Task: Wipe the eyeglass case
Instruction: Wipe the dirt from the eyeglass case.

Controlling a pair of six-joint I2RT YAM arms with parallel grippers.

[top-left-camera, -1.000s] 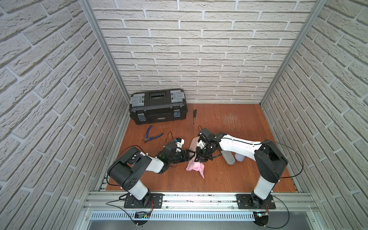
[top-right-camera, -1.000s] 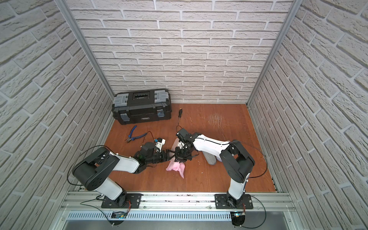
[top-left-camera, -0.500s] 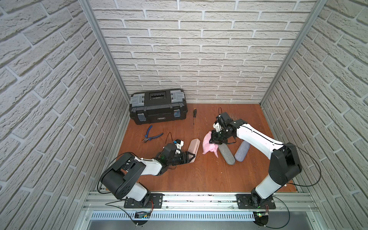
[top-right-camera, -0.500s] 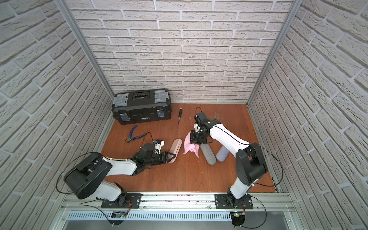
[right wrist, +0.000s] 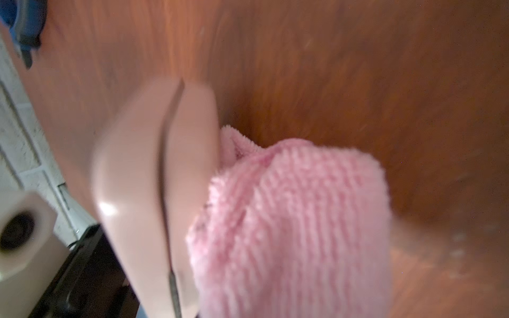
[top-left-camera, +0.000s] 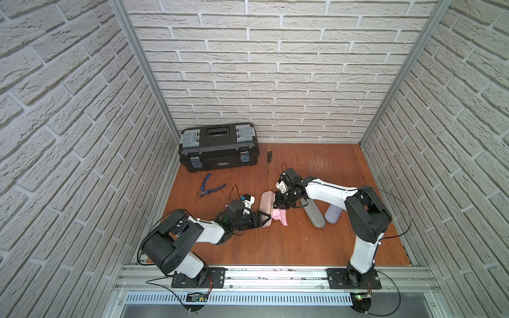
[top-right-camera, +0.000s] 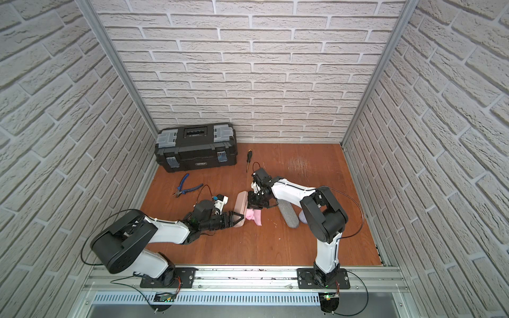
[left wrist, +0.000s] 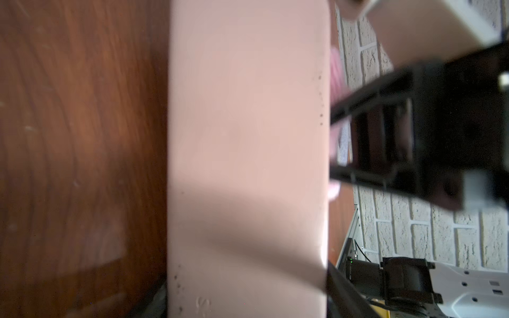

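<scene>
left gripper [top-left-camera: 263, 217]: clamped on eyeglass case [top-left-camera: 266, 200], mid-table
right gripper [top-left-camera: 278, 207]: closed on pink cloth [top-left-camera: 281, 218], against its side
wiping well: hold case pinned, stroke lengthwise

Just to the right of my right gripper [top-left-camera: 277, 207] lie two grey felt pouches [top-left-camera: 314, 214], blocking that way. Toward its own base, the brown wooden floor [top-left-camera: 275, 242] is free.

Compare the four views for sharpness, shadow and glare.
Both top views: sharp, evenly lit, no glare. Left wrist: the case looks soft, with a shadow band across it. Right wrist: case and cloth smeared by motion; small glare spot on the case.
</scene>
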